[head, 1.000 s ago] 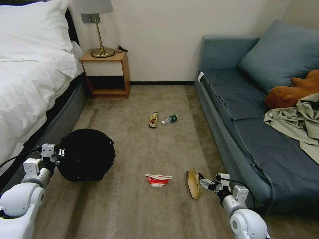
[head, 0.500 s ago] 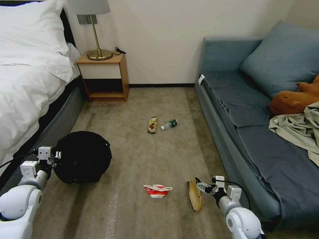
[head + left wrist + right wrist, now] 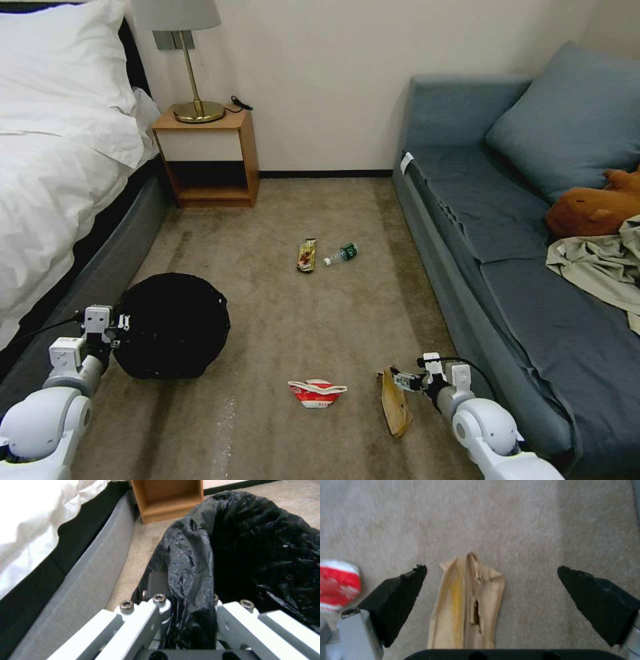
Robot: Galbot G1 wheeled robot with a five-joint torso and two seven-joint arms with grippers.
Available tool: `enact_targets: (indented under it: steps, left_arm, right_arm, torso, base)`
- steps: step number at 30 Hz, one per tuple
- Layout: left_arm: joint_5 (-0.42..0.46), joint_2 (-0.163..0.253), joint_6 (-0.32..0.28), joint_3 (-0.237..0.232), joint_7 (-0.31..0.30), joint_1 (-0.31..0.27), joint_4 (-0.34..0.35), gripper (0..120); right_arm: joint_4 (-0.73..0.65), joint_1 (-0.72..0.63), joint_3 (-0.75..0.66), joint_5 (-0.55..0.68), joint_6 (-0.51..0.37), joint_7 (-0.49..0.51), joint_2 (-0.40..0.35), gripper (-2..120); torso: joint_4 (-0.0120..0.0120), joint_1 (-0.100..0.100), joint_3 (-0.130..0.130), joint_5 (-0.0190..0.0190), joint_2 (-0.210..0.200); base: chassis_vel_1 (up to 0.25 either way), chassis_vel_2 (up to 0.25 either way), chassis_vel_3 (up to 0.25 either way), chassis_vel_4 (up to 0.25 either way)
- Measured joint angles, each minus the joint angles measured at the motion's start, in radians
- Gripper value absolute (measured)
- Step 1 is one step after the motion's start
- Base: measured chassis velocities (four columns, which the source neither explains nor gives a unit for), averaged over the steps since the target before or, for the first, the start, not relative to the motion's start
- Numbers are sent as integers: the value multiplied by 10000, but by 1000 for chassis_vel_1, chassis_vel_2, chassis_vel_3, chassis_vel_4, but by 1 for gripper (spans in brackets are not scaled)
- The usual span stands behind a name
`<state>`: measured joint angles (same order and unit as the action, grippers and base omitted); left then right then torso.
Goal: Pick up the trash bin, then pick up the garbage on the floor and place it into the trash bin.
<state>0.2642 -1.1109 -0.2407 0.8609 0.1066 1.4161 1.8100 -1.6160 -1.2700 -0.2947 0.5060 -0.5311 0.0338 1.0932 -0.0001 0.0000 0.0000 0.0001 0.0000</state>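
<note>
A beige carpeted floor [image 3: 280, 320] runs between a white-sheeted bed [image 3: 53, 173] and a blue-grey sofa [image 3: 507, 267], with a wooden nightstand [image 3: 207, 157] against the far wall. On the robot's left, beside the bed base, the left gripper [image 3: 120, 325] is clamped on the rim of the round trash bin lined with a black plastic bag [image 3: 172, 325]; the bag bunches between its fingers [image 3: 156, 615].

Near the sofa, the right gripper [image 3: 400, 380] hangs low over the tan-brown paper scrap [image 3: 466, 605], fingers [image 3: 400, 597] spread wide to either side of it without touching. The scrap lies flat, its long axis running from the robot toward the far wall. The red-and-white crumpled paper carton [image 3: 317, 392] lies just to its left. Farther up the carpet, the gold-brown snack wrapper [image 3: 307, 255] lies lengthwise toward the wall, and the small clear green-labelled bottle [image 3: 341, 254] lies beside it, cap toward the wrapper.
</note>
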Motion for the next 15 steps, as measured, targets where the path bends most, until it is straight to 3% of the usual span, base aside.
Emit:
enact_targets:
  steps: [4,15]
  left_arm:
    - [-166,-305,179,45,-2,146,-96,4]
    - [-593,-975,427,104,-53,625,64,4]
  right_arm:
    - [614,560,930,48,-63,-42,-180,100]
    - [2249,1668,2184,-305,162,-193,431,100]
  torso:
    - [0,0,0,0,0]
    - [0,0,0,-1,0]
  base:
    - [0,0,0,0]
    - [0,0,0,0]
